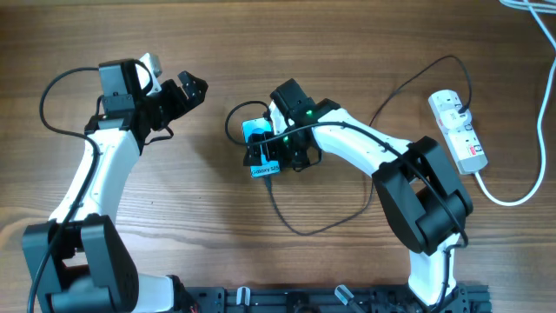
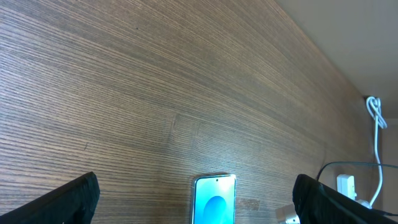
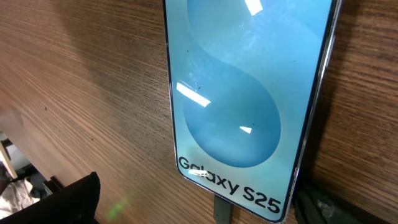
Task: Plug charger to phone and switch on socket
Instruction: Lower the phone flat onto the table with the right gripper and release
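Right tool (image 1: 276, 149), jaws wide, hovers over the teal-screened smartphone (image 3: 249, 93), its thin black charger cable (image 1: 304, 232) seemingly seated; left tool (image 1: 178, 83) open, apart. Next: the white power strip (image 1: 458, 130) needs switching on.

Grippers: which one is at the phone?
The right gripper: it hangs open directly above the phone. The left gripper, also open, stands well apart from it.

Desk (image 1: 261, 52): brown wood, grain running lengthwise.
Phone (image 1: 257, 135): flat near centre, teal screen up.
Charger (image 1: 304, 230): black cable looping from the phone's lower edge toward the strip.
Socket (image 1: 458, 130): right side, white cord (image 1: 512, 198) trailing.
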Controlling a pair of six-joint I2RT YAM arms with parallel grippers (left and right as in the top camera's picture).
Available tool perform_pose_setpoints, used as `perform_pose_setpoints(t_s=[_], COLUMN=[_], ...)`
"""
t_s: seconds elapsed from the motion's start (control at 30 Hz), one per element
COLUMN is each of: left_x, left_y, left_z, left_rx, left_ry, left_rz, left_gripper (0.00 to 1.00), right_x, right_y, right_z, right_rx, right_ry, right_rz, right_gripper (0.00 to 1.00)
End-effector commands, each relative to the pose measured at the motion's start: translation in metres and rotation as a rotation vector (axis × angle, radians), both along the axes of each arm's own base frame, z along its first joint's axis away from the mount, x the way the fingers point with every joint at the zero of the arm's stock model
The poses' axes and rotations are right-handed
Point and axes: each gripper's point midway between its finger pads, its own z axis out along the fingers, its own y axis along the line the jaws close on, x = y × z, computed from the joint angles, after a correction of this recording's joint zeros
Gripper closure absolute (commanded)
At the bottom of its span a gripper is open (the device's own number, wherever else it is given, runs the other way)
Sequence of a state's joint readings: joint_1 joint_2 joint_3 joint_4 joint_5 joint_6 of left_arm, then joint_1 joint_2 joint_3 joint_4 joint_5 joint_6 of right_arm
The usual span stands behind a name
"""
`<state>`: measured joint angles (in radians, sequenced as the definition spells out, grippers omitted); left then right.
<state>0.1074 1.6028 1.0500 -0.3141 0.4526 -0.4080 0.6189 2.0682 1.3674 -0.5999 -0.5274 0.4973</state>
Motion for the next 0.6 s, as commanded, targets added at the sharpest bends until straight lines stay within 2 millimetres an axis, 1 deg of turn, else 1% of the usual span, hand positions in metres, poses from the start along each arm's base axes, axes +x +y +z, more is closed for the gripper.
perform_pose_setpoints(t_s=[0.0,0.5,0.57], left_x=[0.0008,0.0009,0.0008], left_y=[0.0025,0.0025,0.0025], left_z=[0.0014,0.0015,0.0014], left_rx=[0.013,0.013,0.013], left_ry=[-0.008,-0.009,-0.009], left_rz=[0.002,0.002,0.002], left_gripper=[0.0,0.0,0.0], right_x=[-0.0198,-0.0197,-0.0174], right_y=[-0.0142,-0.0148,-0.0174], right_z=[-0.0474,-0.0478,-0.0495], right_rx=[-0.095,-0.099,-0.117], right_ry=[0.078,0.076,0.065], right_rz=[0.003,0.004,-0.004], right_gripper=[0.0,0.0,0.0])
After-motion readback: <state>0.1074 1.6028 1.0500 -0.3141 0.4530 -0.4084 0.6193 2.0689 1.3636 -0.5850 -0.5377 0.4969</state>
